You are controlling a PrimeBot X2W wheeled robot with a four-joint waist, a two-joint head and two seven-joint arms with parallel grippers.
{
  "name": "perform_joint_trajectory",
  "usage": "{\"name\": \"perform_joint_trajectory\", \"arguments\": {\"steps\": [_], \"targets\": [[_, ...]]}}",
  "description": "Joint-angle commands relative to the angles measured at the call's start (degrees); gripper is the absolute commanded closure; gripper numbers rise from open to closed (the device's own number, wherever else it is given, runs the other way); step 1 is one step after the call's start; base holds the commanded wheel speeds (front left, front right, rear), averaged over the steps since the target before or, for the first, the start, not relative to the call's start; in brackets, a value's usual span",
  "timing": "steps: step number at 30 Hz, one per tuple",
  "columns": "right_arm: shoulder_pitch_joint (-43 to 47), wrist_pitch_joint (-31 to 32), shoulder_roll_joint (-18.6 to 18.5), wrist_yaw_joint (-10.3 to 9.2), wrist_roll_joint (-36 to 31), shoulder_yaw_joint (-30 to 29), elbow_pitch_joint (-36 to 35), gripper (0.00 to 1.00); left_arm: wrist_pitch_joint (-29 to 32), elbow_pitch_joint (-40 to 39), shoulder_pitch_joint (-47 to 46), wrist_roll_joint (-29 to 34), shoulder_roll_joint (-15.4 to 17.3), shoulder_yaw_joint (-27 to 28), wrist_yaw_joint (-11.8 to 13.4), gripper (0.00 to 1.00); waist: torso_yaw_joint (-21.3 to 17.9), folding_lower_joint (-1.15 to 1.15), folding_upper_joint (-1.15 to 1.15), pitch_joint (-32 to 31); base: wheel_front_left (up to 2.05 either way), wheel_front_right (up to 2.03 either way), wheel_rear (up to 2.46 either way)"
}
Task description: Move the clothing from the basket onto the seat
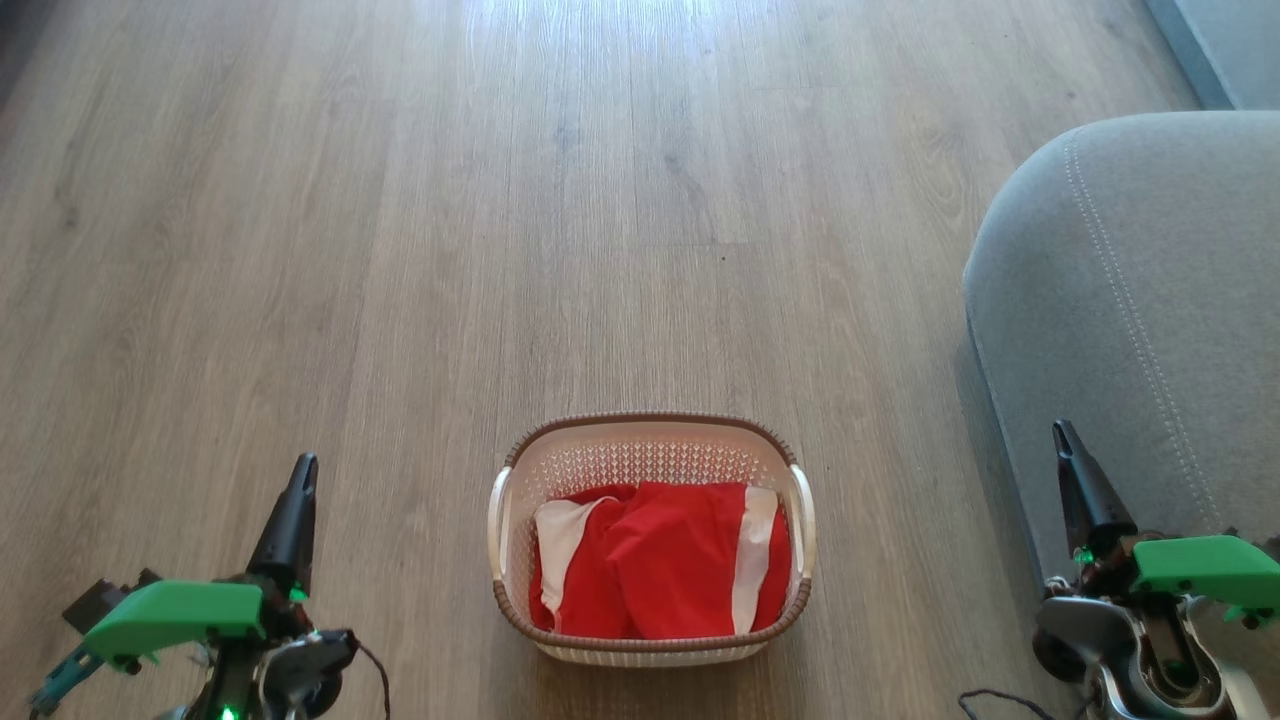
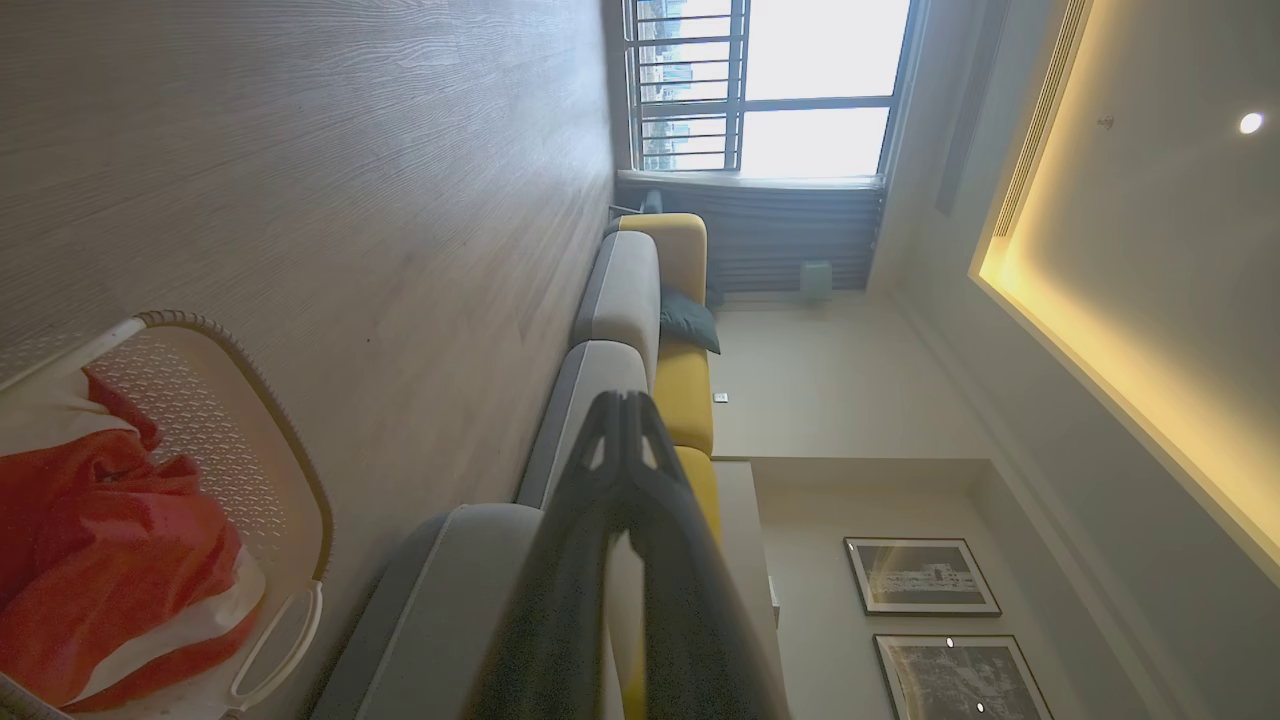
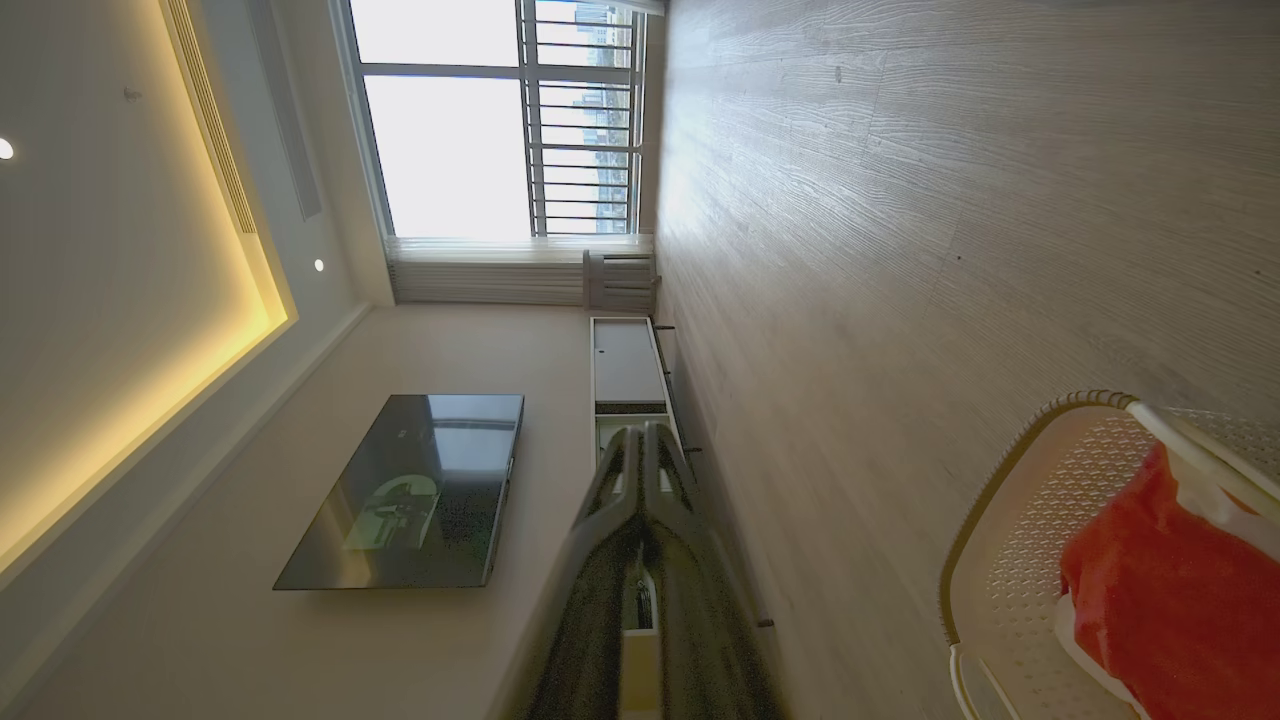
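Nearest, the left gripper point(image 1: 303, 470) and the right gripper point(image 1: 1064, 442) are held low at either side, each with its fingers pressed together on nothing, which is judged a ready posture with no reach begun. Between them the basket point(image 1: 650, 455) is set on the wood-grain floor point(image 1: 400, 250), the red-and-white clothing point(image 1: 670, 560) heaped inside it, none lifted out. The grey seat point(image 1: 1130, 300) is found at the right, near the basket, so a short carry is expected. Farther off, a yellow-and-grey sofa point(image 2: 685, 390), a wall-mounted television point(image 3: 410, 490) and a barred window point(image 2: 790, 90) are seen.
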Motion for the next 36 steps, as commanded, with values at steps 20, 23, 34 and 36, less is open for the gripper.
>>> {"name": "perform_joint_trajectory", "arguments": {"steps": [20,23,34,36], "targets": [[-0.4,-0.4,-0.2,0.00,-0.8,1.1,3.6,0.00,-1.4,3.9,0.2,1.3,-0.1,-0.7,0.0,0.00,0.0,0.00,0.00,0.1,0.00,0.00,0.00],[-1.1,-0.9,-0.6,0.00,-1.4,1.8,3.6,0.00,-1.9,4.1,-0.4,2.3,0.0,-0.8,0.0,0.00,0.0,0.00,0.00,0.2,0.00,0.00,0.00],[-3.9,-3.4,-2.6,0.00,-4.5,5.6,4.3,0.00,-3.6,3.9,-2.3,9.2,0.0,-0.7,0.0,0.00,0.0,0.00,0.00,0.5,0.00,0.00,0.00],[-4.6,-3.8,-3.1,0.00,-5.5,6.4,4.6,0.00,-3.9,3.8,-2.6,11.0,0.0,-0.8,0.0,0.00,0.0,0.00,0.00,0.5,0.00,0.00,0.00]]}}
